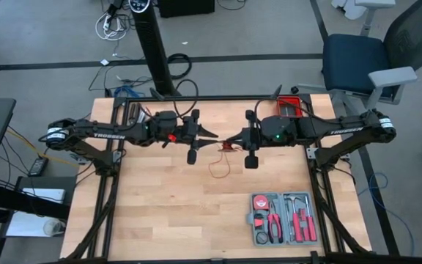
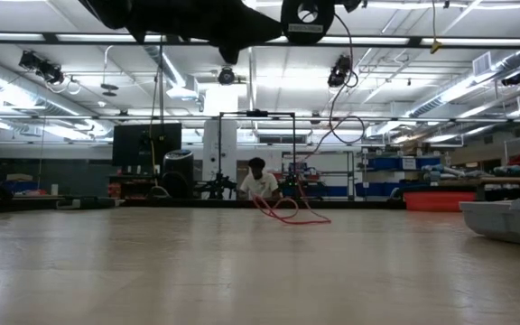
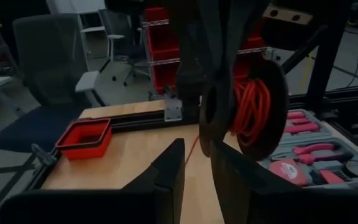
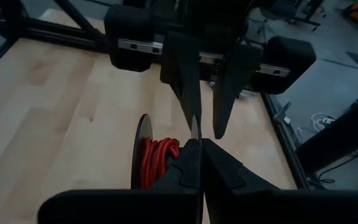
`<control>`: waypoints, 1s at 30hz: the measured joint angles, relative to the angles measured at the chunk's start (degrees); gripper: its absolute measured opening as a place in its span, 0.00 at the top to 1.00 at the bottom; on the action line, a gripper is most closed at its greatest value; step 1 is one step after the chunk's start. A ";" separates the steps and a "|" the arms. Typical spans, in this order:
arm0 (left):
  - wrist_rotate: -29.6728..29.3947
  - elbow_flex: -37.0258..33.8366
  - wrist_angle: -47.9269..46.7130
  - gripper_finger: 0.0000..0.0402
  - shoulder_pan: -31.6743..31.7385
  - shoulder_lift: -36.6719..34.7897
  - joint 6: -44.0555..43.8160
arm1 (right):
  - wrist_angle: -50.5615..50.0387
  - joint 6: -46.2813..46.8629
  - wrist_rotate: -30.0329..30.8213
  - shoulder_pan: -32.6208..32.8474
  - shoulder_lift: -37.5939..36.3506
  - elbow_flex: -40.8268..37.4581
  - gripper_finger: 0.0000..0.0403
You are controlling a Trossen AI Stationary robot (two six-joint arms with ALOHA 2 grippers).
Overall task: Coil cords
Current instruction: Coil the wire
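Mid-coil, both arms raised over table ctr. R gripper clamped on edge of dark spool disc; red cord wound on spool hub. L gripper just beyond spool, fingers part open, nothing held. Loose cord tail on table below spool. Next, prob.: L grabs slack, feeds another wrap w/o snag.

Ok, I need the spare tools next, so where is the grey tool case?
In the high view the grey tool case lies open at the table's near right corner, on the right arm's side, apart from the red cord.
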 joint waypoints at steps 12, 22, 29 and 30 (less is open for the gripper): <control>-3.15 0.00 -0.53 0.80 -2.27 0.00 1.19 | 6.43 -1.08 -2.90 -2.03 -5.42 -9.46 1.00; -4.53 -0.02 0.04 0.80 -2.27 0.00 1.41 | 15.96 -3.53 -9.25 -6.18 -11.58 -19.60 1.00; -4.79 -0.02 1.02 0.80 -2.27 0.21 1.46 | 28.41 -6.68 -11.97 -7.72 -11.56 -26.34 1.00; -4.81 -0.02 1.00 0.80 -2.27 0.25 1.46 | 29.33 -6.71 -12.88 -7.91 -11.56 -26.64 1.00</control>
